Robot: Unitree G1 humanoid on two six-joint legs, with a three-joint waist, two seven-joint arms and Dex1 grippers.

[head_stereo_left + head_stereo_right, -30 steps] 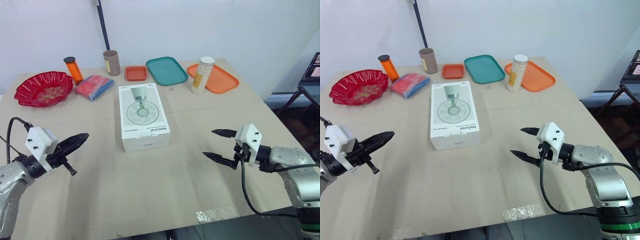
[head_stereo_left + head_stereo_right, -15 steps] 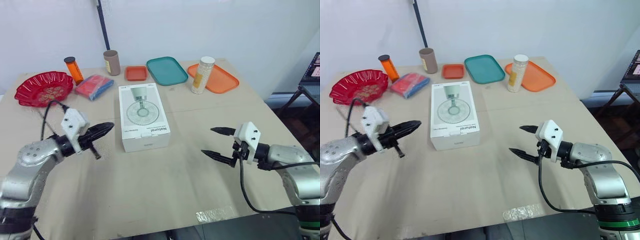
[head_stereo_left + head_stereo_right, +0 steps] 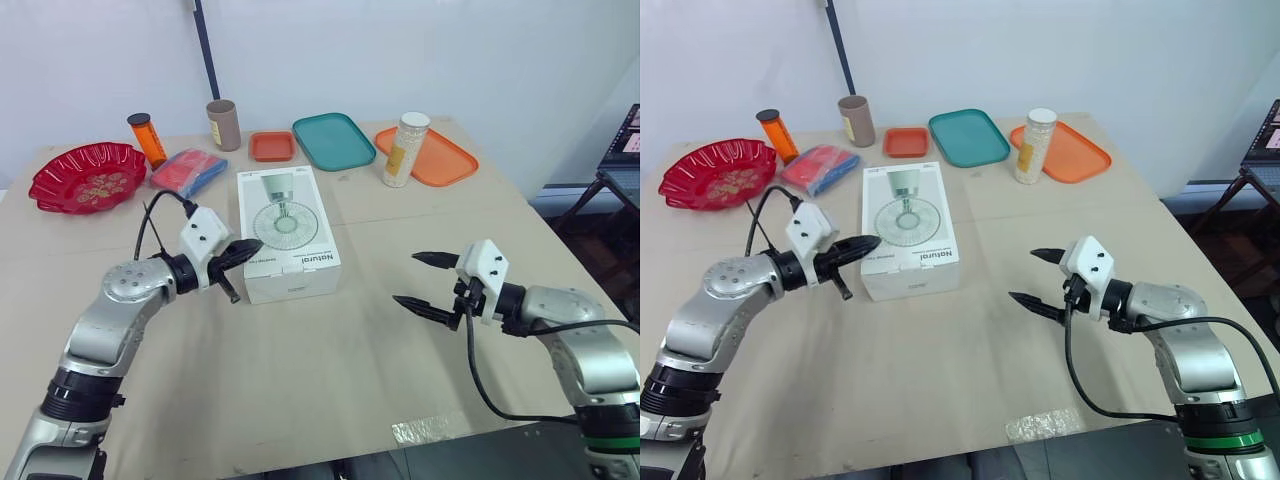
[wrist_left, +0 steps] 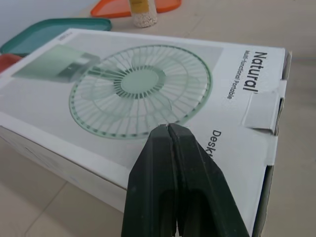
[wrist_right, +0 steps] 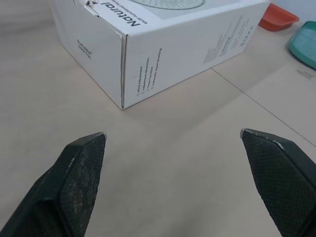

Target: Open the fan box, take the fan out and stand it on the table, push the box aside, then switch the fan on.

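The left gripper [image 3: 248,248] has swung in from the near left edge of the table [image 3: 300,390] and now sits at the near left corner of the box [image 3: 285,225], fingers pressed together, tips over the lid. The right gripper [image 3: 408,279] has only edged left. It hangs well right of the box, fingers spread. The box lies flat mid-table, still shut (its near flap looks tucked in), so opening is just starting and the fan is presumably inside.

Along the far side, the teal tray [image 3: 335,140] and small orange tray [image 3: 272,147] are empty. A jar [image 3: 405,150] of pale grains stands at the left edge of the big orange tray [image 3: 445,160]. I cannot tell what the red bowl [image 3: 45,185] holds.
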